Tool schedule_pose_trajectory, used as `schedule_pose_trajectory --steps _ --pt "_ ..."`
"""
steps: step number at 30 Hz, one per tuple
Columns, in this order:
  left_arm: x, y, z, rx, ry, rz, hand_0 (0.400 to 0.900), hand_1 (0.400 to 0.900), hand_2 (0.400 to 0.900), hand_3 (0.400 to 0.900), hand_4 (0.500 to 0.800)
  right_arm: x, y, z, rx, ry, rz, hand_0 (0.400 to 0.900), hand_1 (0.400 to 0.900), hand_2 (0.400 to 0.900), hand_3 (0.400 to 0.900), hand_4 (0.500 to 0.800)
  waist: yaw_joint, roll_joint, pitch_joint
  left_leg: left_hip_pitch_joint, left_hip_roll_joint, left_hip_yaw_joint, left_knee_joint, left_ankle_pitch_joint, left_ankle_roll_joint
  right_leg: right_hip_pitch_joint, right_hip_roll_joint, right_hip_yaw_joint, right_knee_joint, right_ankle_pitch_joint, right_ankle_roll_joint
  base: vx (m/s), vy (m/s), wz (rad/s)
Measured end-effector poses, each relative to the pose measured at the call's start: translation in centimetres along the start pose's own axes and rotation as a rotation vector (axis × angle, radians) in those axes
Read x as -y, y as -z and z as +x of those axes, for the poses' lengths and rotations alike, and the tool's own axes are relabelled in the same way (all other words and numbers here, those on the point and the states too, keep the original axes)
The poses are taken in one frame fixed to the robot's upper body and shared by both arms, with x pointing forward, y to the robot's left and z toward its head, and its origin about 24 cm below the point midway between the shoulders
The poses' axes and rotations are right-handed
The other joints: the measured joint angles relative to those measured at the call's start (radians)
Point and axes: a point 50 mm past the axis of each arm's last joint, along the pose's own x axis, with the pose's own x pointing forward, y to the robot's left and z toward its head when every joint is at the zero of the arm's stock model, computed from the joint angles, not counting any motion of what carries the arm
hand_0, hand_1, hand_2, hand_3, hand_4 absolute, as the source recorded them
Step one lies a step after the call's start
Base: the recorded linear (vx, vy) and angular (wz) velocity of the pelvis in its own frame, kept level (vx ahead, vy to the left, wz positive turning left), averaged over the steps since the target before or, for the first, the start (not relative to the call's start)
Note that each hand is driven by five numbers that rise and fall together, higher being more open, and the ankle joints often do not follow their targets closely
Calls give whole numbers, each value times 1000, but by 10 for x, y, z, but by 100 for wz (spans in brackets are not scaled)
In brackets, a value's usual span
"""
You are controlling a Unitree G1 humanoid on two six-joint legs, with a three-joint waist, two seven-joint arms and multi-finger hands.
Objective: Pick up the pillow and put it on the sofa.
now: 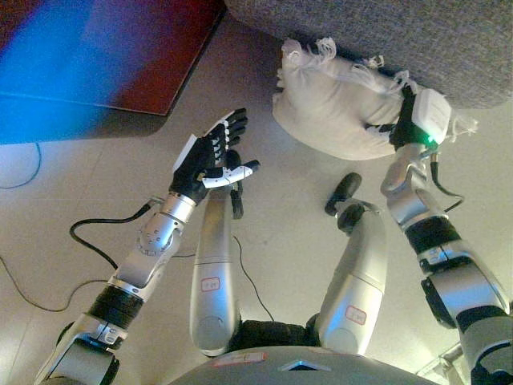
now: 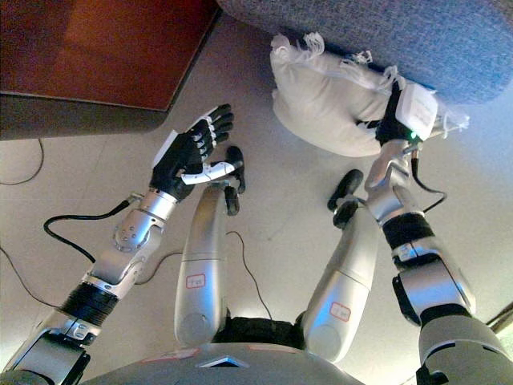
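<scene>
My right robot hand [image 1: 405,120] is open at the cream pillow at the sofa's front edge

The cream fabric pillow with frayed white fringe [image 1: 333,108] is pressed against the lower front edge of the grey textured fabric sofa [image 1: 417,40], its top tucked under that edge and its underside resting on the pale tiled floor [image 1: 288,233]. My right robot hand is open at the pillow's right end, dark fingers spread, though part of the hand is hidden by the pillow. My left robot hand [image 1: 212,156] hangs over the floor well apart from the pillow, palm up, fingers straight and spread, holding nothing. A dark red-brown wooden panel [image 2: 112,48] lies along the floor's far-left edge, near the sofa's left corner
</scene>
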Motion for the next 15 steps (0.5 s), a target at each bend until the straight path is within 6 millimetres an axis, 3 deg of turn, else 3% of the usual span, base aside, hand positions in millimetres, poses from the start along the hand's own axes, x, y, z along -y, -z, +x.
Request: schedule_pose_trajectory --steps 7,8,9,10,15 --pt "2 -10 12 50 11 -1 900 900 900 900 800 14 -4 21 -89 69 -32 900 900 900 900 800 24 14 0 -89 -12 -12 61 -2 2 -91 -21 16 78 -17 -5 -27 58 14" --pt "3 -11 13 56 17 -2 900 900 900 900 800 16 -2 23 -113 76 -41 863 863 863 863 778 34 16 0 -98 -14 -14 66 -2 2 -100 -24 17 88 -20 -7 -19 24 16" --pt "3 -12 13 62 19 -3 900 900 900 900 800 17 -3 25 -139 72 -43 863 863 863 863 778 36 16 0 -107 -19 -15 69 -2 2 -110 -34 16 100 -24 -7 -17 29 18" --pt "3 -12 13 64 19 -4 900 900 900 900 800 20 -3 28 -168 68 -41 400 400 400 400 500 37 19 -1 -119 -21 -18 76 -2 2 -121 -39 16 113 -29 -8 -10 36 19" --pt "6 -10 13 56 30 -23 900 900 900 900 800 28 1 39 -271 4 -4 400 400 400 400 500 63 20 -1 -146 -32 -23 70 -2 2 -142 -52 13 121 -32 -10 5 24 11"
